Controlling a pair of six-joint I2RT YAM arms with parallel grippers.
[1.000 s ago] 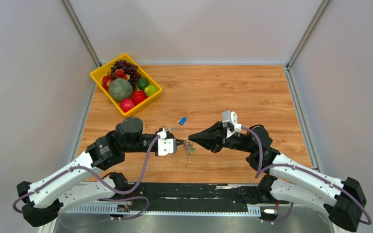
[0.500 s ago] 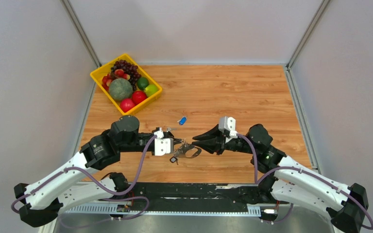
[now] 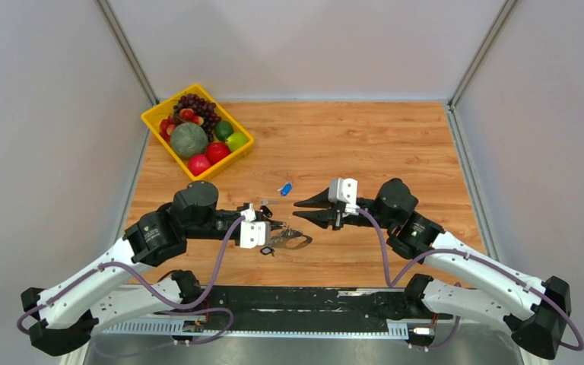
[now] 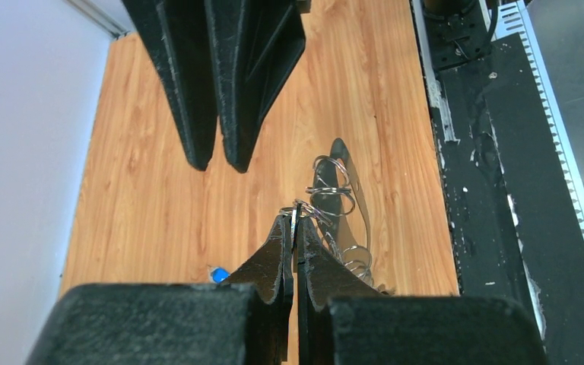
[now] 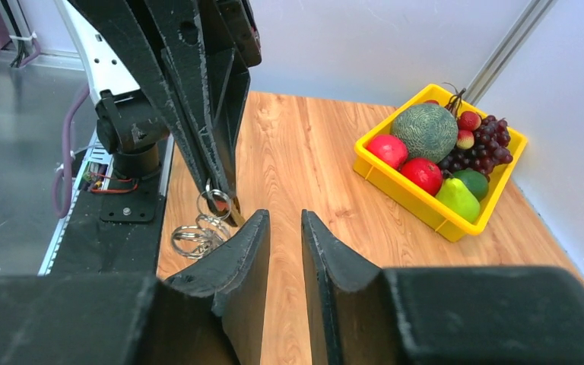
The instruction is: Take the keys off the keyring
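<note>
While the left gripper (image 4: pixel 295 222) pinches the keyring (image 4: pixel 330 199) tight, hanging it and the keys (image 3: pixel 277 245) high over the table (image 3: pixel 365 144), the right gripper (image 5: pixel 284 218) — part open, empty — should close on one key only, then pull straight off the ring.

Pale grey walls (image 3: pixel 296 46) are enclosing the wood-grain table (image 3: pixel 395 137) on three sides, metal posts (image 3: pixel 127 49) are running up the back corners, and even light is falling.
</note>
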